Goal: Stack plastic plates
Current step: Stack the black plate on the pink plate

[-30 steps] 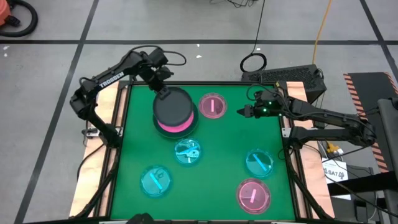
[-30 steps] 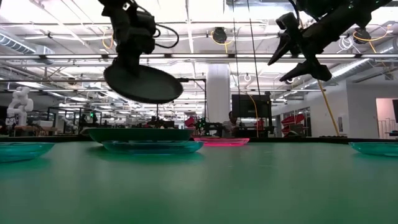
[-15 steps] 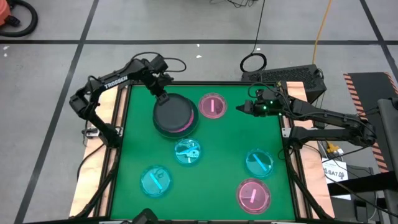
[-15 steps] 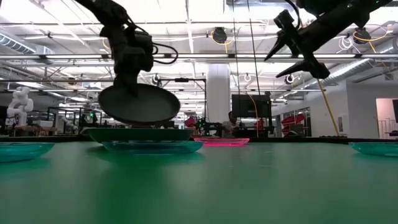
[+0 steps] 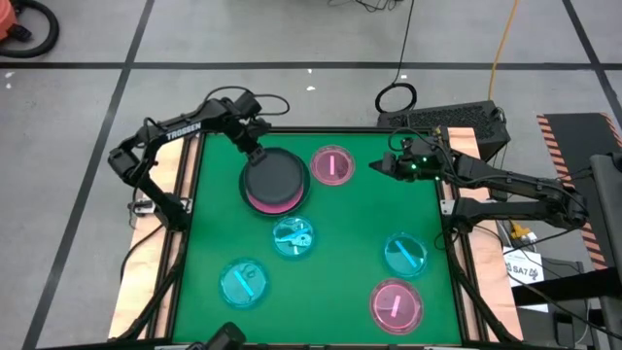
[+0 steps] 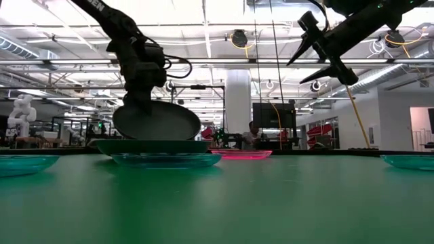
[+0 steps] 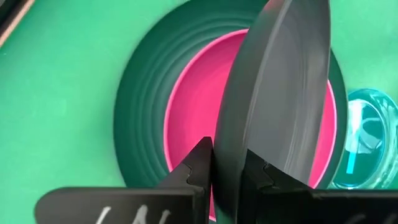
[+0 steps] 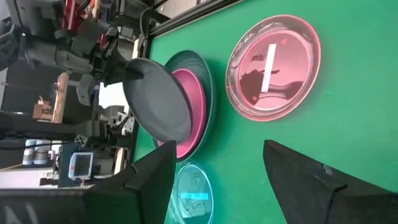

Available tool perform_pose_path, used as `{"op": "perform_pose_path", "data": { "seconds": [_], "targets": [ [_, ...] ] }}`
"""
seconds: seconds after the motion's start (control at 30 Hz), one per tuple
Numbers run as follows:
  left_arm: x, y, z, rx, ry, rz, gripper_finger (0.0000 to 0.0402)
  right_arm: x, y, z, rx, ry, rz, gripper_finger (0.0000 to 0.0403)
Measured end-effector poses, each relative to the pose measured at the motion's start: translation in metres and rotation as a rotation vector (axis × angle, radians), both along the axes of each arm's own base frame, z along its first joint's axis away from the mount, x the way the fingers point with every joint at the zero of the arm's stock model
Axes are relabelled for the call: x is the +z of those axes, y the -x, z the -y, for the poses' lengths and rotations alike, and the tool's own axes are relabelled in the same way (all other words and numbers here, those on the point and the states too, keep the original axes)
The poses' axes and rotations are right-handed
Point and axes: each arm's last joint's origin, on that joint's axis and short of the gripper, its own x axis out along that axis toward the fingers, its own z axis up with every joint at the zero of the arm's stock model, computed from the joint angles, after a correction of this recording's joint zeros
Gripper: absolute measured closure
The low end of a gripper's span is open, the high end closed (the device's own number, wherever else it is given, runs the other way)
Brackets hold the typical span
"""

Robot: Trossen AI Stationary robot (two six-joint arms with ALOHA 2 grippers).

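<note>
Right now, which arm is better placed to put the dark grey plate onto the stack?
The left. The left gripper already holds the dark grey plate above the bright pink plate; the right gripper hovers open, apart.

The green table (image 5: 350, 233) carries a plate stack (image 5: 255, 199), two translucent pink plates (image 5: 332, 166) and three cyan plates (image 5: 293, 237).

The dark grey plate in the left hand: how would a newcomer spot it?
Look at the green table's far-left area. There a bright pink plate lies in another dark plate. The dark grey plate is tilted above them, rim pinched by the left hand.
</note>
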Motion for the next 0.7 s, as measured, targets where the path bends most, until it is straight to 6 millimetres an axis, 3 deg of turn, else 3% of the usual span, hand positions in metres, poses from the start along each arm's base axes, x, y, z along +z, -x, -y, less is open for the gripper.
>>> {"op": "perform_pose_path", "data": {
  "seconds": [0.3, 0.7],
  "targets": [
    [-0.002, 0.011, 0.002, 0.014, 0.14, -0.002, 0.0364, 0.0, 0.0, 0.001, -0.032, 0.015, -0.007, 0.017],
    [-0.043, -0.005, -0.014, -0.011, 0.173, -0.073, 0.0364, 0.0, 0.001, 0.002, -0.046, 0.036, -0.021, 0.017]
  ]
}}
